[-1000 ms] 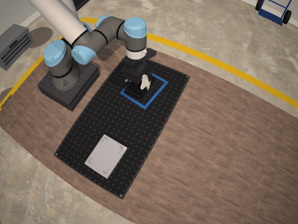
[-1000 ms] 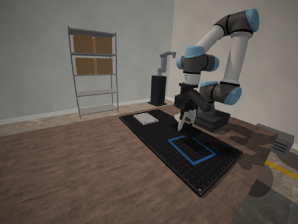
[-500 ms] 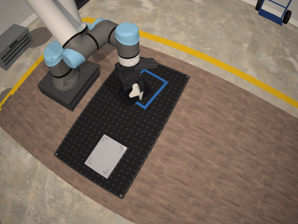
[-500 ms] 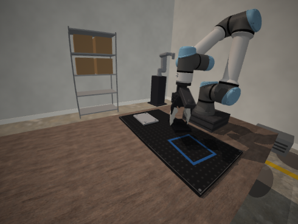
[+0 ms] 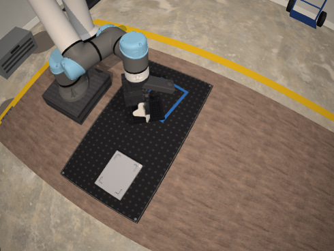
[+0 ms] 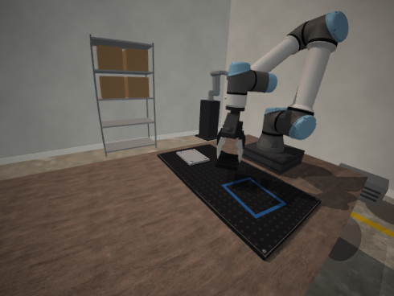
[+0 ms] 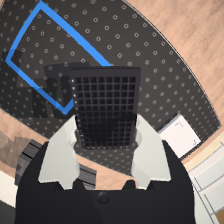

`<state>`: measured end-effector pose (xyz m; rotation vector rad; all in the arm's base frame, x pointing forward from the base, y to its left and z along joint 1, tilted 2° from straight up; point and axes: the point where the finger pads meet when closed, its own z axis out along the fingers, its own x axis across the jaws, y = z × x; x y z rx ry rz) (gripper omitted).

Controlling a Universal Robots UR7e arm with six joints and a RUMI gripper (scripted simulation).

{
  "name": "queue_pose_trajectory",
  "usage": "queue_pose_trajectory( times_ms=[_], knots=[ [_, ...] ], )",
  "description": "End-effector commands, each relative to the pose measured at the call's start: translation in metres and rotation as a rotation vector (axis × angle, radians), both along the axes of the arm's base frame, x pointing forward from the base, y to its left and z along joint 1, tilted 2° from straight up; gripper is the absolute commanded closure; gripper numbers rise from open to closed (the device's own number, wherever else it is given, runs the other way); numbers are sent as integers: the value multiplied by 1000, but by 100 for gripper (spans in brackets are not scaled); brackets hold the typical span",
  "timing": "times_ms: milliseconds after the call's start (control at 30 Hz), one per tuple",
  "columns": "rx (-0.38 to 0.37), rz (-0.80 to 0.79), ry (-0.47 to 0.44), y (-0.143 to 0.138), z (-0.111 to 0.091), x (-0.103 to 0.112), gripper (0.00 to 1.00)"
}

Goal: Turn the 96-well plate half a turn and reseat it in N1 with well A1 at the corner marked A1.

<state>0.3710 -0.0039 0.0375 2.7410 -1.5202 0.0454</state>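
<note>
Gripping the black plate [image 5: 157, 110] [image 6: 227, 161] [image 7: 106, 107] by opposite sides, the half-open gripper [image 5: 147, 110] [image 6: 230, 152] [image 7: 106, 115] holds it aloft. The nest [image 5: 118, 175] [image 6: 193, 157] [image 7: 180, 136] is free, presumably awaiting it.

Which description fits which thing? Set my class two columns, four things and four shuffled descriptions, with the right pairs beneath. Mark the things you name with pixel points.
1. 96-well plate [image 5: 156, 110] [image 6: 227, 161] [image 7: 105, 95]
2. Plate nest [image 5: 118, 174] [image 6: 193, 157] [image 7: 180, 136]
3. Rectangular outline [image 5: 175, 106] [image 6: 240, 202] [image 7: 75, 31]
4. Cardboard boxes [image 6: 110, 58]

A. On the upper levels of a metal rack [image 6: 154, 96]
B. Blue, marked on the black perforated board [image 5: 102, 143] [image 6: 209, 189] [image 7: 157, 65]
C. Black, gripped between two pale fingers [image 5: 140, 110] [image 6: 240, 149]
D. Light grey, with locators near its corners

Right pairs: 1-C, 2-D, 3-B, 4-A
</note>
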Motion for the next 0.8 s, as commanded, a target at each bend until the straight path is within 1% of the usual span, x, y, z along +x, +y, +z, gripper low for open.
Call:
queue_pose_trajectory(
  times_ms=[0, 200, 267, 767],
  knots=[
    [0, -253, -5, -24, 2, -1, 100],
    [4, -453, -9, -44, 3, -1, 100],
    [4, -453, -9, -44, 3, -1, 100],
    [5, -461, -10, -94, 6, -2, 100]
  ],
)
